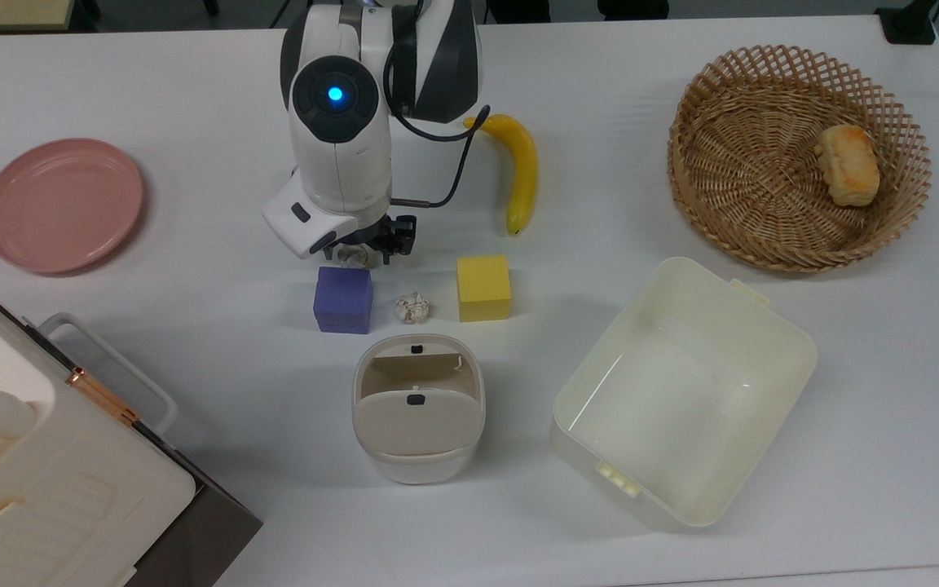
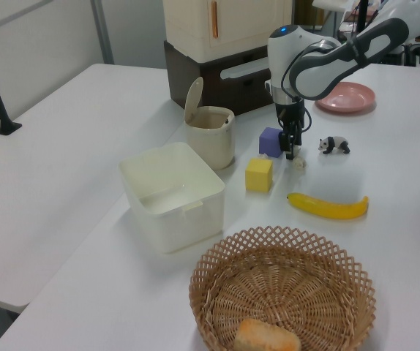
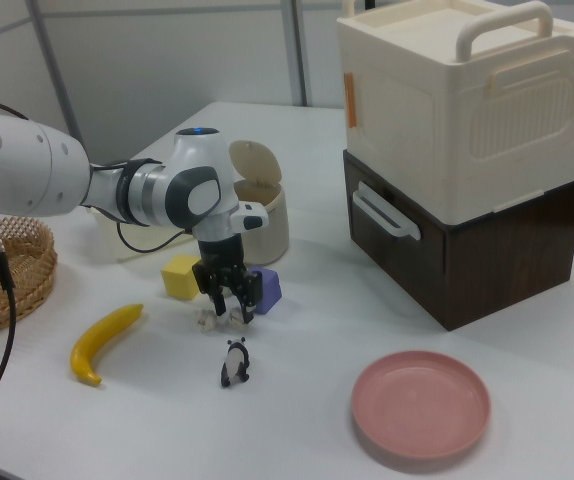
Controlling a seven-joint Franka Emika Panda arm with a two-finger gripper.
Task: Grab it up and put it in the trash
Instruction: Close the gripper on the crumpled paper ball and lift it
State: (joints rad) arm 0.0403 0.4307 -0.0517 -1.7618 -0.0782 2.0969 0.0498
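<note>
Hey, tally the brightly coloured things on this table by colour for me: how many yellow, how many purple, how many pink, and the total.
Yellow: 2, the banana and the yellow cube
Purple: 1, the purple cube
Pink: 1, the pink plate
Total: 4
</note>
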